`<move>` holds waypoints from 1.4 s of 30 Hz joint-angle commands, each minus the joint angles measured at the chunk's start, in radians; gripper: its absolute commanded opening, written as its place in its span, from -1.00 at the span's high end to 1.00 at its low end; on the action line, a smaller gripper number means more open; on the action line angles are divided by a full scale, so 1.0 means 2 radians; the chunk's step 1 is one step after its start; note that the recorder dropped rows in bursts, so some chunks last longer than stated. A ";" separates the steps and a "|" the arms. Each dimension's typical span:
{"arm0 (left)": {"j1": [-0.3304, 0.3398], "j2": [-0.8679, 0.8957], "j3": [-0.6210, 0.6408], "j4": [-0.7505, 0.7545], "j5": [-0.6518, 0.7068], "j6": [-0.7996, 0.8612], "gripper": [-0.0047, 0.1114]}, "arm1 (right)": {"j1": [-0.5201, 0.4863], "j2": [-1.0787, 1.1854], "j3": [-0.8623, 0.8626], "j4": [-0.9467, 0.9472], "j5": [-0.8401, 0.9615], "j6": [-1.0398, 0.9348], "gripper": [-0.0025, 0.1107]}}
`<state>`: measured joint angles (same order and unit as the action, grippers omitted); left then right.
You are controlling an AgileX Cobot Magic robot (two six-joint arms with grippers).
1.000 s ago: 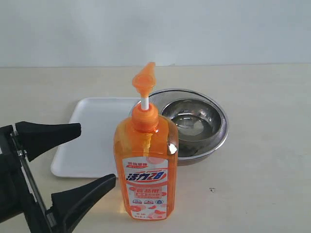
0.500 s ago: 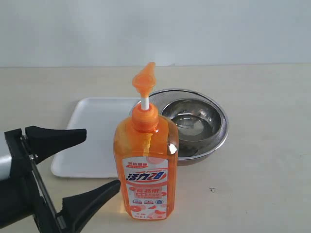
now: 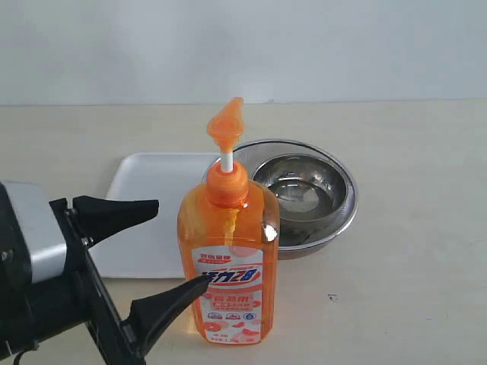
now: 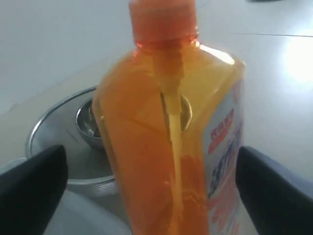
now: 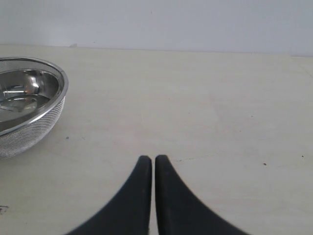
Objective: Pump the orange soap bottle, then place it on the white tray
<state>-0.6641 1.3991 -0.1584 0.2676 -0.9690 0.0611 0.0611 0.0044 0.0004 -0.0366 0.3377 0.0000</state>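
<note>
The orange soap bottle (image 3: 228, 251) stands upright on the table in front of the white tray (image 3: 148, 209), its orange pump head (image 3: 225, 125) raised on a white stem. My left gripper (image 3: 181, 245) is open at the bottle's left side, one finger over the tray and the other in front of the bottle's label. In the left wrist view the bottle (image 4: 166, 137) fills the gap between the two black fingers (image 4: 34, 186), which stand apart from it. My right gripper (image 5: 153, 159) is shut over bare table and holds nothing; it is outside the exterior view.
A round metal mesh bowl (image 3: 304, 194) sits just right of the tray and behind the bottle. It also shows in the left wrist view as the bowl (image 4: 63, 142) and in the right wrist view as the bowl (image 5: 27, 105). A pale wall rises behind the table.
My left gripper has advanced to the right toward the bottle, so its open fingers now flank the bottle's left side. The bottle has not moved.
</note>
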 commanded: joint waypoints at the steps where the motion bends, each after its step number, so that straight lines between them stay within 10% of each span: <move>1: 0.014 0.017 -0.015 0.014 -0.014 0.011 -0.57 | 0.002 -0.002 0.000 0.000 -0.004 0.000 0.96; 25: 0.014 0.144 -0.095 0.194 -0.055 -0.063 -0.57 | 0.002 -0.002 0.000 0.000 -0.004 0.000 0.96; 42: 0.014 0.144 -0.096 0.179 -0.051 -0.041 -0.57 | 0.002 -0.002 0.000 0.000 -0.004 0.000 0.96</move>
<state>-0.6347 1.6815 -0.3492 0.6396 -1.0677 -0.0251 0.0611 0.0044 0.0004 -0.0366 0.3377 0.0000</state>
